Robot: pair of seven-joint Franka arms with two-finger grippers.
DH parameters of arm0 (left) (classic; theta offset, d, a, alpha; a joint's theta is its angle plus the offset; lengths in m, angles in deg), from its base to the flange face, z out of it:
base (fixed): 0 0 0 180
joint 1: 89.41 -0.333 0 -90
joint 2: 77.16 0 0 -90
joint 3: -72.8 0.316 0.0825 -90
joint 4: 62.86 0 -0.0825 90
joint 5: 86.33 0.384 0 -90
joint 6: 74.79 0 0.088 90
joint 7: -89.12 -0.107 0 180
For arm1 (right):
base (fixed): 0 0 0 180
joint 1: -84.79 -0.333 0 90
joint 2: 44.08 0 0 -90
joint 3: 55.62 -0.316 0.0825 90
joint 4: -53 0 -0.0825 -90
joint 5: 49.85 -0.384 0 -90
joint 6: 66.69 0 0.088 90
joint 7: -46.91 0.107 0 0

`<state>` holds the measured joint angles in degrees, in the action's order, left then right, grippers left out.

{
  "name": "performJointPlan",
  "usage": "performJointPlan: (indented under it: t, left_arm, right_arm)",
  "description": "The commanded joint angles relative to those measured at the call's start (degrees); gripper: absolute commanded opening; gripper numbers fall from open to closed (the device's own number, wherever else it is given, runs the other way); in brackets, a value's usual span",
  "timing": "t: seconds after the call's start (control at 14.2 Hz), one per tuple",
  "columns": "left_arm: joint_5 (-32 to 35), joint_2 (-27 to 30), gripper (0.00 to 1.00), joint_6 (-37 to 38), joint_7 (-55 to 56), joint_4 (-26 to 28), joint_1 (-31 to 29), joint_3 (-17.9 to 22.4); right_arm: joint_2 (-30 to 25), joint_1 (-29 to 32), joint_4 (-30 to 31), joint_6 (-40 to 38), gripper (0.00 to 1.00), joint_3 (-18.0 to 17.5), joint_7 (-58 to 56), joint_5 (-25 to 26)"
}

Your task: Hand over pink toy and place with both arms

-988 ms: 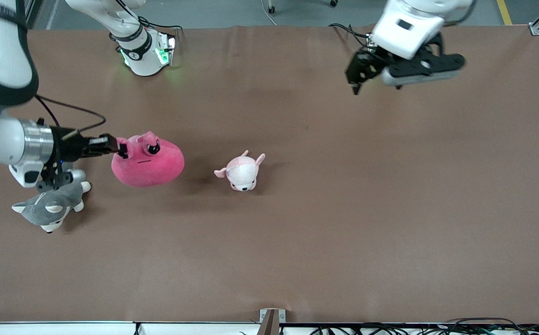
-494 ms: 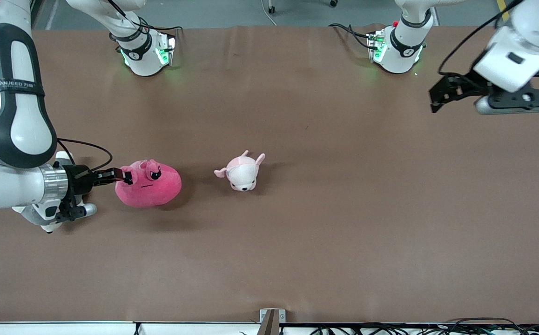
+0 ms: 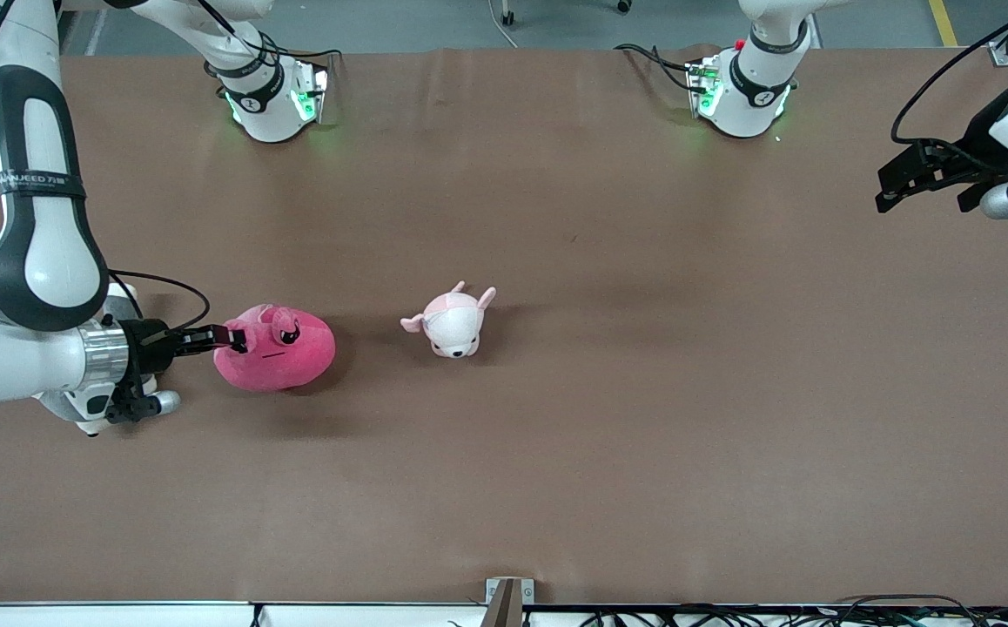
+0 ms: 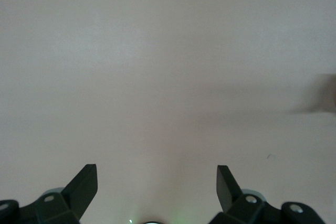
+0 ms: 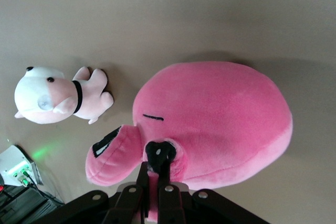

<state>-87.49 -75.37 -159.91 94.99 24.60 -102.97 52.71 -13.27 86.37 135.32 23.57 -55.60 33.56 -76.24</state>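
Observation:
The pink toy is a hot-pink blob plush with dark eyes, held near the right arm's end of the table. My right gripper is shut on a fold of plush beside its eye. In the right wrist view the fingers pinch pink fabric under the toy. I cannot tell if the toy rests on the table. My left gripper hangs open and empty over the left arm's end of the table. In the left wrist view it shows only bare table between its fingers.
A small pale pink-and-white plush lies beside the pink toy toward the table's middle; it also shows in the right wrist view. The grey husky plush is hidden under my right wrist. The brown table is bare elsewhere.
My right gripper has come down with the pink toy, covering the husky. My left arm has swung from over the table's middle out to its own end.

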Motion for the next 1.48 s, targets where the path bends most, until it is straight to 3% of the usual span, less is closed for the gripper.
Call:
performJointPlan:
  t: [0.0, 0.42, 0.63, 1.2, 1.41]
  left_arm:
    - [-0.8, 1.2, 1.00, -0.6, -0.2, 0.7, -0.2, -0.6]
    - [-0.4, 1.0, 1.00, -3.9, -0.3, 0.7, -0.7, -0.1]
    - [-0.6, 1.0, 1.00, -3.9, -0.7, 0.8, -1.8, -0.1]
    - [-0.9, -0.2, 1.00, -4.2, -3.3, 0.6, -4.5, 0.0]
    - [-0.9, -0.3, 1.00, -4.2, -3.4, 0.6, -1.7, 3.1]
  right_arm:
    - [1.8, 1.3, -1.0, 0.0, 0.01, -1.1, 2.0, -1.2]
    - [3.1, 2.2, -1.0, 0.5, 0.01, -1.1, 4.1, -3.0]
    - [4.2, 3.4, -0.9, 0.1, 0.01, -1.1, 4.1, -6.3]
    - [5.1, 4.0, -0.9, -0.1, 0.01, -1.1, 3.7, -7.0]
    - [5.3, 4.4, -0.9, 0.1, 0.01, -1.1, 3.1, -6.5]
